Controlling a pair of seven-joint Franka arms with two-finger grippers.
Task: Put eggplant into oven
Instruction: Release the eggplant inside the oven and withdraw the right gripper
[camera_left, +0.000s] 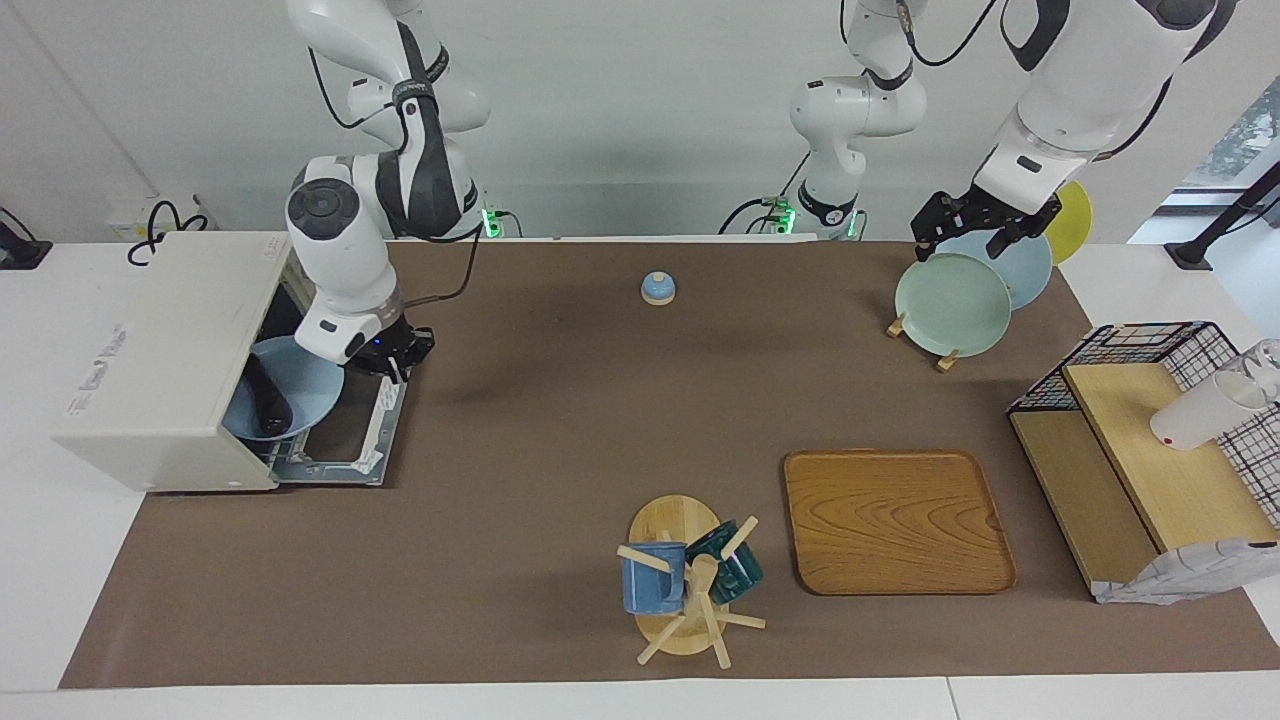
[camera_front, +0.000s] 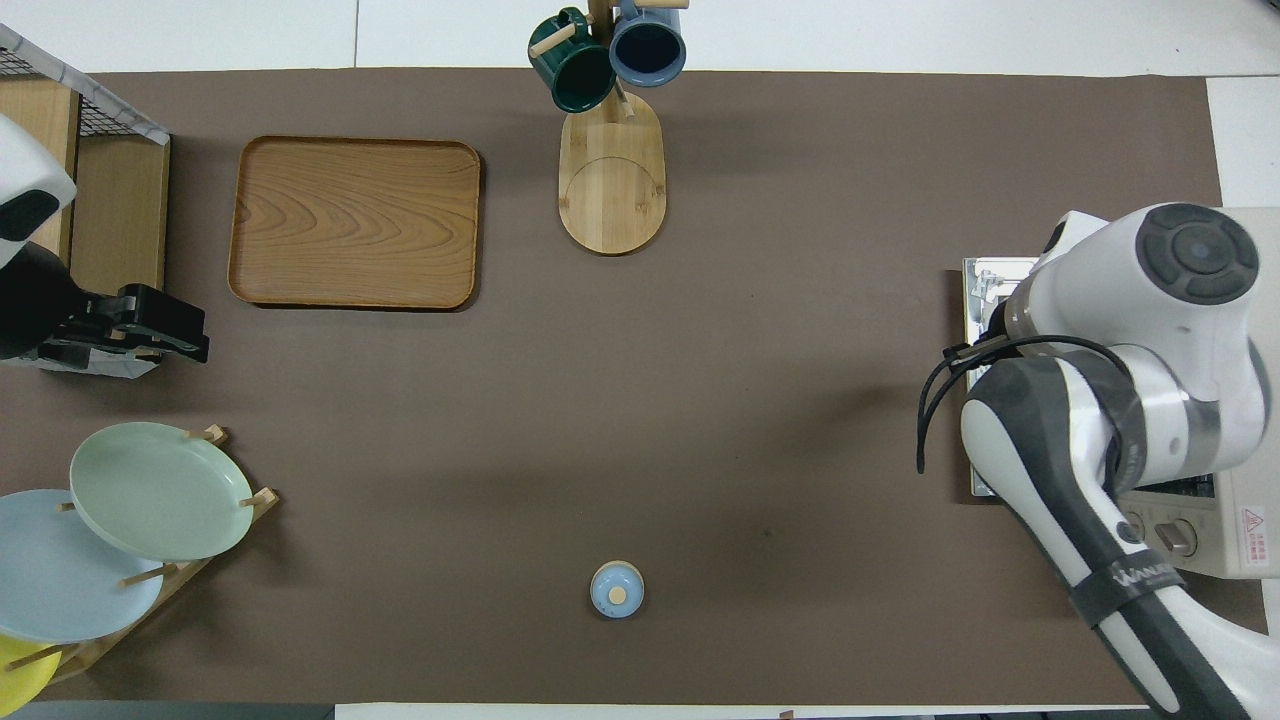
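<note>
We see eggplant (camera_left: 266, 398) on plate (camera_left: 300, 385) in oven (camera_left: 160, 360), beside right gripper (camera_left: 397, 362); left gripper (camera_left: 975, 235) over rack (camera_left: 920, 335); left jaws open, right jaws' state unreadable.

wall (camera_left: 620, 120): plain pale | table (camera_left: 40, 560): white | mat (camera_left: 560, 440): brown | window (camera_left: 1235, 140): daylight

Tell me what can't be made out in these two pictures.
- Overhead view: the right arm covers the oven mouth, so the eggplant and plate are hidden.
- Facing view: the right pincer is too dark to read; the eggplant on the plate shows partly.
- Overhead view: the left pincer is unclear.
</note>
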